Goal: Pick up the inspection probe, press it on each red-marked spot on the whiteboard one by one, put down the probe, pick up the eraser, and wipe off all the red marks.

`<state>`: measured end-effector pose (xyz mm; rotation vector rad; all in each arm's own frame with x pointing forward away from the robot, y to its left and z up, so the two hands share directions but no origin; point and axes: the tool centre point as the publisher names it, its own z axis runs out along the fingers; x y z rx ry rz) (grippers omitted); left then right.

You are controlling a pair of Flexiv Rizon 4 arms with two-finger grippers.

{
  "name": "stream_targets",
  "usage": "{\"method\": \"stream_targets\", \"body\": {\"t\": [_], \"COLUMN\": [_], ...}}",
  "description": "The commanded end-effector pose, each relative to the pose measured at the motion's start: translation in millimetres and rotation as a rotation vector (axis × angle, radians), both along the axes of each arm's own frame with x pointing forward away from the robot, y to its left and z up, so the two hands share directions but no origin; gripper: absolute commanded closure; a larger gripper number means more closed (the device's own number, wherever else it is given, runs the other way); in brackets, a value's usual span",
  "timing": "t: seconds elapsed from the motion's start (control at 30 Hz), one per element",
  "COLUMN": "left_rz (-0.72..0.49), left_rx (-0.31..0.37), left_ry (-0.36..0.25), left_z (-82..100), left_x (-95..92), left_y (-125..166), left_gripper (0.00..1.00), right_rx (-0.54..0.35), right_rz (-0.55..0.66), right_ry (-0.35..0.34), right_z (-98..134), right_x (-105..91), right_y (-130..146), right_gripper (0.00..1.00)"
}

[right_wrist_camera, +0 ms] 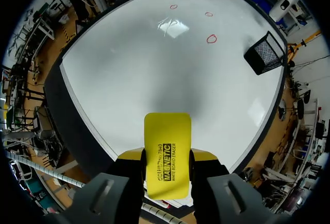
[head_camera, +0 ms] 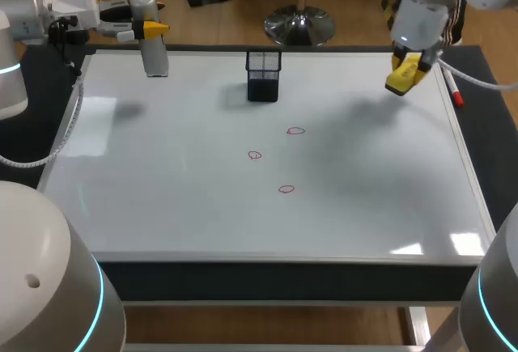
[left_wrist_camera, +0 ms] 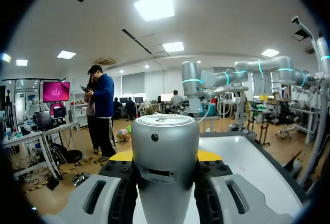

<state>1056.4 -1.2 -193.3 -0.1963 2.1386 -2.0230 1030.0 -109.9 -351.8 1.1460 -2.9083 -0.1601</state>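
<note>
While our right gripper [right_wrist_camera: 166, 156] clamps the yellow eraser [right_wrist_camera: 167, 136] above the far right part of the whiteboard [head_camera: 162, 174], we should lower it flat onto the nearest of the three red marks [head_camera: 255, 155] in the middle and wipe with even pressure. Our left gripper [left_wrist_camera: 165, 156] grips the probe [left_wrist_camera: 165, 141], upright at the far left corner.

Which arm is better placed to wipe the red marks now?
Right, likely: the right gripper is shut on the yellow eraser over the whiteboard; the left gripper holds the probe at its far left corner.
</note>
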Motion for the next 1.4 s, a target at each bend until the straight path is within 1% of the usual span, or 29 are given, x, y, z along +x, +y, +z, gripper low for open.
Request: {"method": "stream_targets", "body": {"t": [0.03,0.17,1.0,1.07,1.17,1.23,1.4], "left_rz": [0.001,0.001,0.001,-0.004,-0.028,-0.033,-0.061], "left_rx": [0.000,0.000,0.000,-0.003,0.029,0.020,0.032], "left_ry": [-0.001,-0.001,-0.001,-0.013,-0.023,-0.032,-0.043], "left_z": [0.6,0.6,0.6,0.6,2.7,5.7,8.1], "left_x": [-0.1,-0.1,-0.1,-6.0,-19.5,-28.0,-53.9], "left_y": [-0.3,-0.3,-0.3,-6.4,-23.7,-33.0,-63.8], "left_gripper": [1.00,1.00,1.00,1.00,1.00,1.00,1.00], "right_rx": [0.018,0.005,0.005,0.005,0.005,0.005,0.005], "right_rz": [-0.001,0.010,0.010,0.010,0.010,0.010,0.010], "right_ry": [-0.017,-0.019,-0.019,-0.019,-0.019,-0.019,-0.019], "right_z": [0.1,1.1,1.1,1.1,1.1,1.1,1.1], "right_x": [-6.5,-6.5,-6.5,-6.5,-6.5,-6.5,-6.5], "right_y": [-8.8,-9.8,-9.8,-9.8,-9.8,-9.8,-9.8], "right_gripper": [1.00,1.00,1.00,1.00,1.00,1.00,1.00]}}
